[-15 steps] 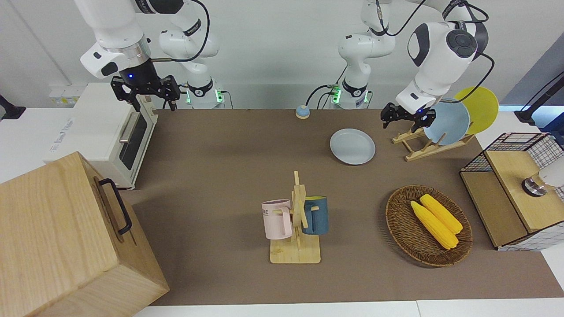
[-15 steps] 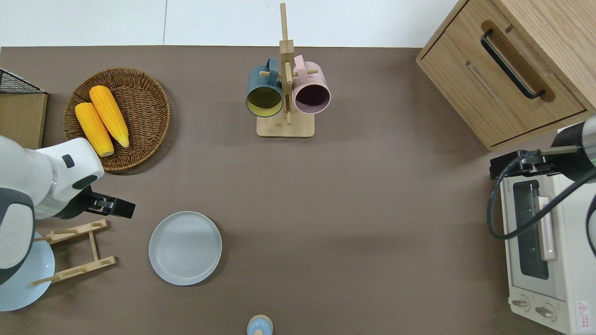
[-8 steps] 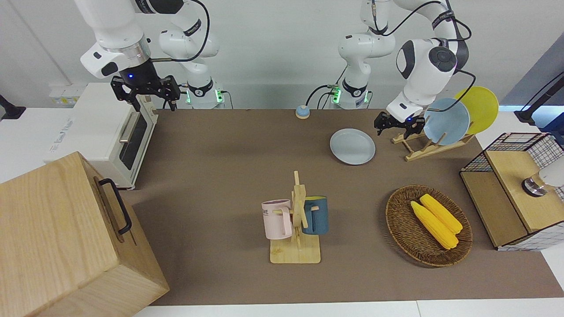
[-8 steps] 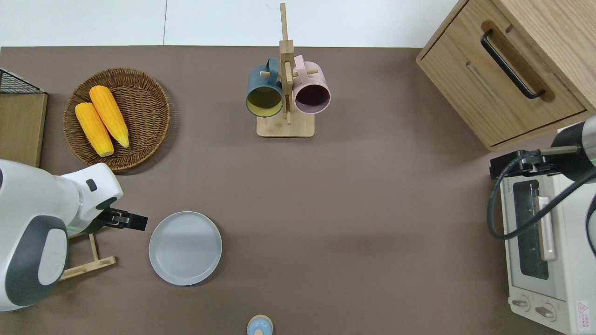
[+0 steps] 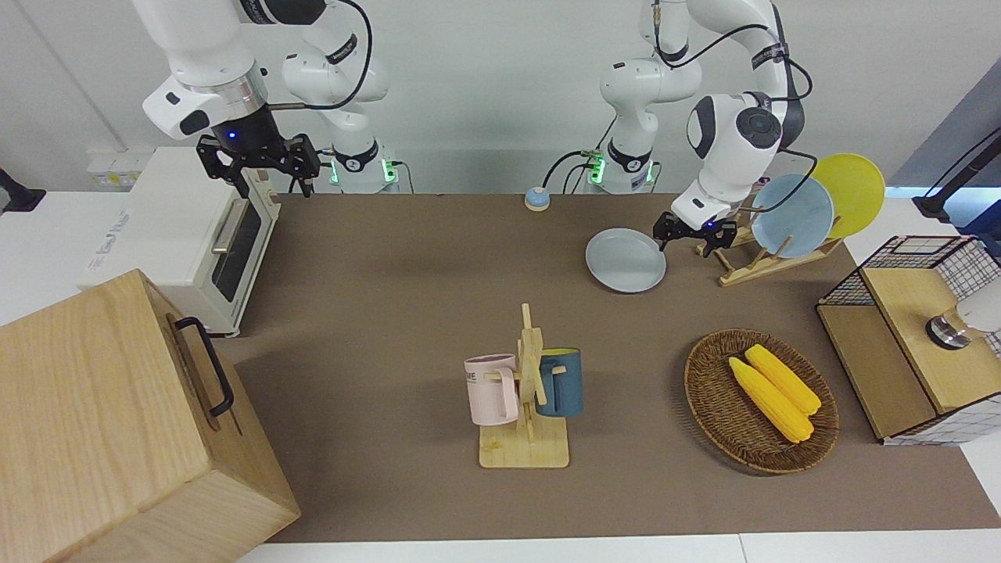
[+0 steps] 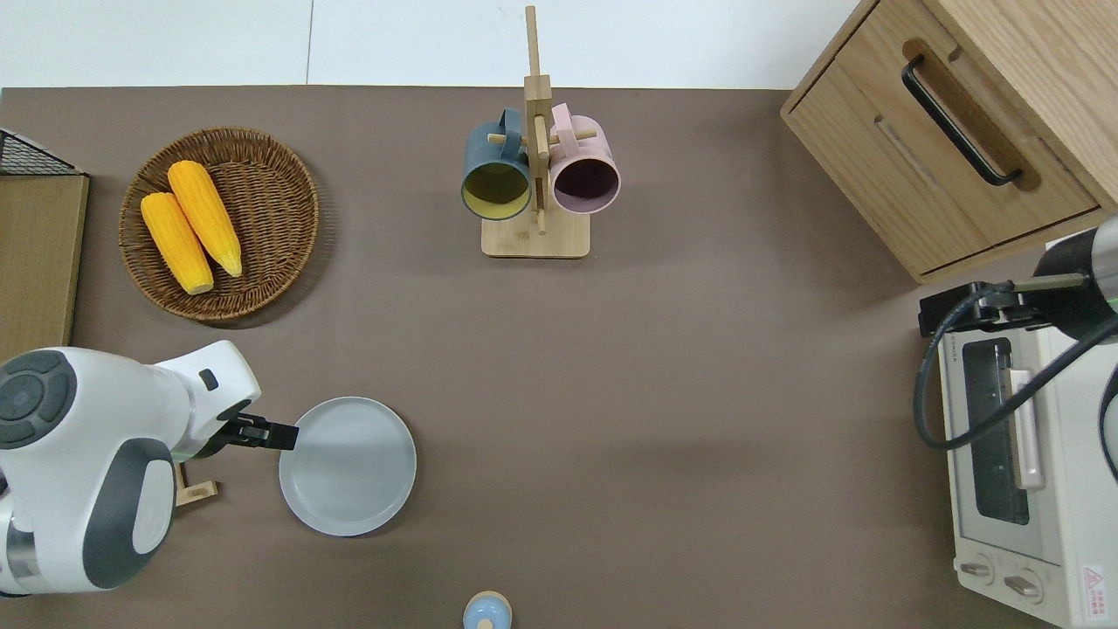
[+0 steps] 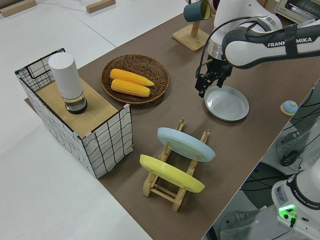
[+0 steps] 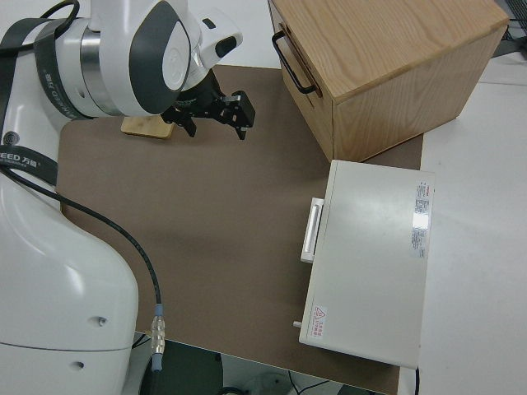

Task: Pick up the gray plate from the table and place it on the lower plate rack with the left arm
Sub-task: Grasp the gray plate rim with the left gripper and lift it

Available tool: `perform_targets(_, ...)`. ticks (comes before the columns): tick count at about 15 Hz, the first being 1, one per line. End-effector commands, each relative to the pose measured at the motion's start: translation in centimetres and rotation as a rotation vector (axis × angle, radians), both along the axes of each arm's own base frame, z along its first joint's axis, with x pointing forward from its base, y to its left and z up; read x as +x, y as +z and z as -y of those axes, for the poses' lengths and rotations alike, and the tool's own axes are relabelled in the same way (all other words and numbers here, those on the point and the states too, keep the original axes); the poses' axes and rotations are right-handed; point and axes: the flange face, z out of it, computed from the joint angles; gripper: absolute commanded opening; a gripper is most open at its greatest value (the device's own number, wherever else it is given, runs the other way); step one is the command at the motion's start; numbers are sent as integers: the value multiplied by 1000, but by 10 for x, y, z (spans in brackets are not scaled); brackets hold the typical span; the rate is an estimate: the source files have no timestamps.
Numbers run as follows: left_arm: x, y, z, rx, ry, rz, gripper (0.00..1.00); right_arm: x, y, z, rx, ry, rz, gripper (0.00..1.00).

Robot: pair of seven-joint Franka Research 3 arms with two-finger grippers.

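The gray plate (image 5: 626, 260) lies flat on the brown table; it also shows in the overhead view (image 6: 348, 466) and the left side view (image 7: 227, 103). My left gripper (image 5: 688, 238) is open and empty. It hangs low over the plate's rim on the side toward the left arm's end of the table (image 6: 272, 432) (image 7: 207, 84). The lower plate rack (image 5: 755, 262) stands beside the plate, toward that end. It holds a light blue plate (image 5: 791, 215) and a yellow plate (image 5: 852, 191), with its low slots bare (image 7: 192, 150). My right gripper (image 5: 262, 166) is parked and open.
A wicker basket (image 5: 708, 414) with two corn cobs and a wire-sided wooden shelf (image 5: 899, 344) stand farther from the robots than the rack. A mug stand (image 5: 525, 407) holds a pink and a dark blue mug. A toaster oven (image 5: 188, 234), a wooden cabinet (image 5: 117, 422), a small blue bell (image 5: 536, 199).
My left gripper has moved from over the rack toward the gray plate and lower, to the plate's rim. The plate and the right arm have not moved.
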Motion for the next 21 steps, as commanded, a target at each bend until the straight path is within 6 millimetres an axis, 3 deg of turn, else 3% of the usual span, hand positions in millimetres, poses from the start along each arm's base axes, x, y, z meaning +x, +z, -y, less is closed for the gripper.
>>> perform_targets(1,-16,-22,0,16,-16,30,1000,0,2,-1,3,-2,4,983)
perform_targets(5,-21,-52,-2,10,-21,49,1000,0,3,-1,3,-2,5,983)
perform_targets(13,-29,-84,0,1,-27,43,1000,0,3,-1,3,-2,5,983)
perform_targets(21,-30,-96,1,-3,-30,43,993,0,3,-1,3,-2,5,983)
